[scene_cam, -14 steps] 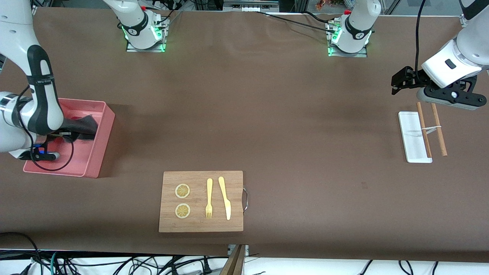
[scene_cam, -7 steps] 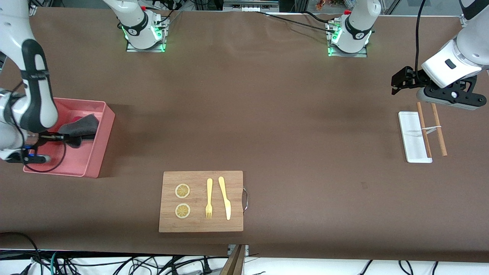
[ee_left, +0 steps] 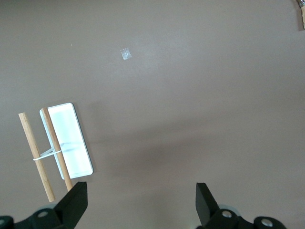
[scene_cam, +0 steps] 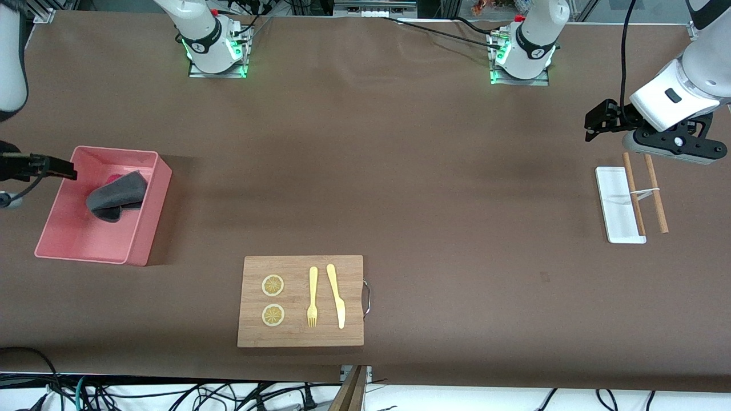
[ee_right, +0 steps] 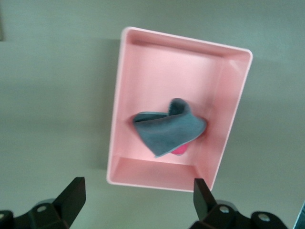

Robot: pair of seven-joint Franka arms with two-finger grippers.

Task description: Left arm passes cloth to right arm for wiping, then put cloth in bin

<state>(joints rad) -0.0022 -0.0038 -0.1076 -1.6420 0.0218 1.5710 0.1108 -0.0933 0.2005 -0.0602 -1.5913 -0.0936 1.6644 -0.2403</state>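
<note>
The cloth (scene_cam: 117, 195) lies crumpled in the pink bin (scene_cam: 143, 237) at the right arm's end of the table — grey face up, a sliver of magenta showing at its edge, resting toward the bin's wall on the robots' side. In the front view the bin sits at about nine o'clock from the table's middle. The right gripper (ee_right: 136, 200) hangs over the bin, fingers spread wide and holding nothing. At about three o'clock the left gripper (ee_left: 140, 202) waits with its fingers wide apart and empty, over bare table beside a white tray (scene_cam: 615, 205) crossed by two wooden sticks (scene_cam: 644, 193). A cutting board (scene_cam: 301, 301) — carrying two lemon slices (scene_cam: 273, 300), a fork (scene_cam: 312, 296) and a knife (scene_cam: 337, 295) — lies at six o'clock, nearer the front camera.
</note>
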